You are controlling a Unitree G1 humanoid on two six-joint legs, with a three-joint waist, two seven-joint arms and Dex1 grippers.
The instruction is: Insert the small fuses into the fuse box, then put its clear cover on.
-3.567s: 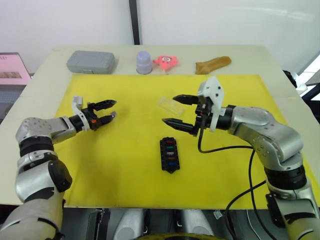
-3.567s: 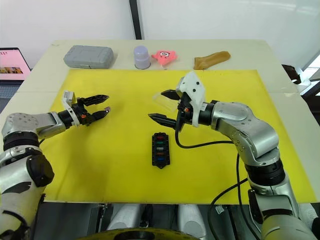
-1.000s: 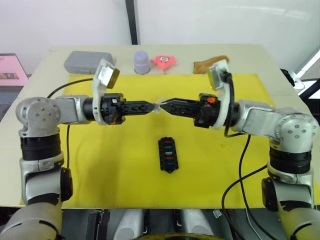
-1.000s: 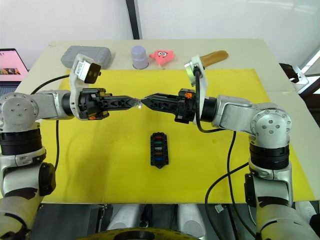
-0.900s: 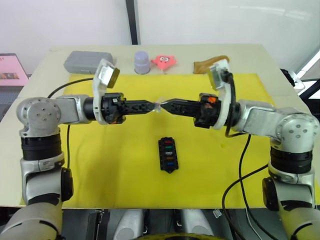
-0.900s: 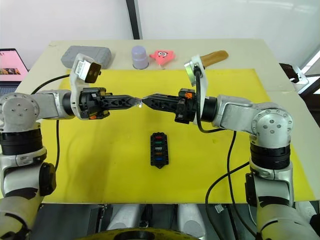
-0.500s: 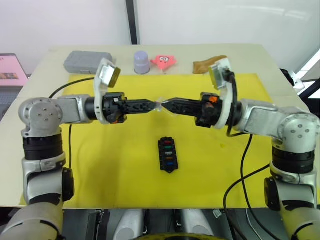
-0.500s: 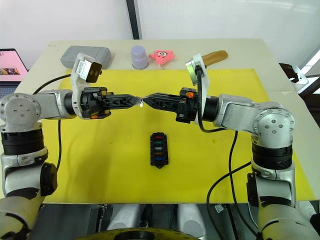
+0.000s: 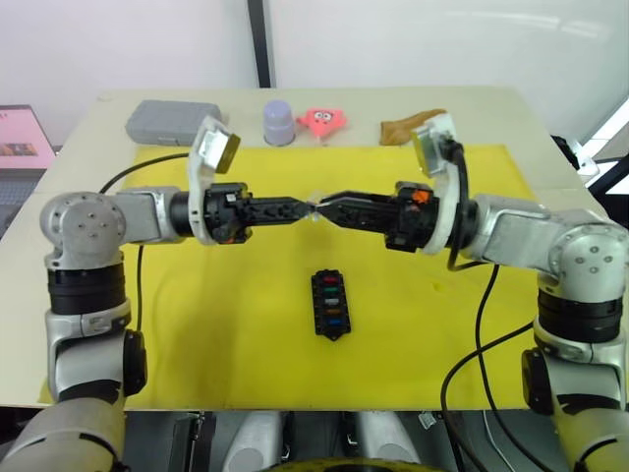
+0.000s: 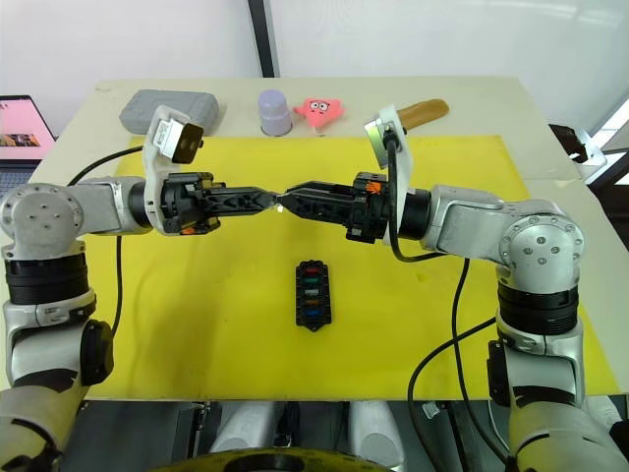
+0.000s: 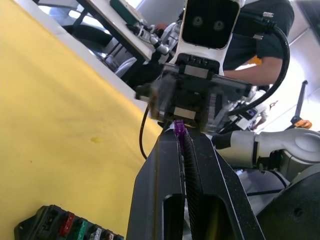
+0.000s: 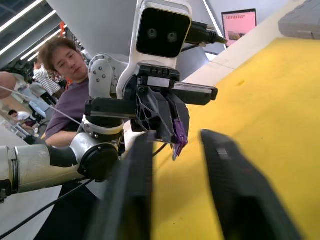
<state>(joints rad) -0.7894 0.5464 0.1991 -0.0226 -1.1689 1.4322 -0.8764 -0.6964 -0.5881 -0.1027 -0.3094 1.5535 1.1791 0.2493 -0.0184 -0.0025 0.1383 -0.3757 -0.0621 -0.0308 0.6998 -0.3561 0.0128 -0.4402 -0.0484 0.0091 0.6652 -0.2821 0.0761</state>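
Grey rounded case, lilac cup at desk's far edge. Left gripper pinches tiny purple blade fuse; right gripper fingers apart. Black slotted fuse box holds coloured fuses.

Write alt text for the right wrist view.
Past the right gripper's own open fingers, the left gripper faces the camera, pinching a small purple fuse at its tips. Yellow mat lies below; a person sits behind.

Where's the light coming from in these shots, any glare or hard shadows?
Left eye view: only faint shadows on the yellow mat, bright wash on the white wall. Right wrist view: ceiling strip lights shine beyond the left gripper pinching the tiny purple fuse.
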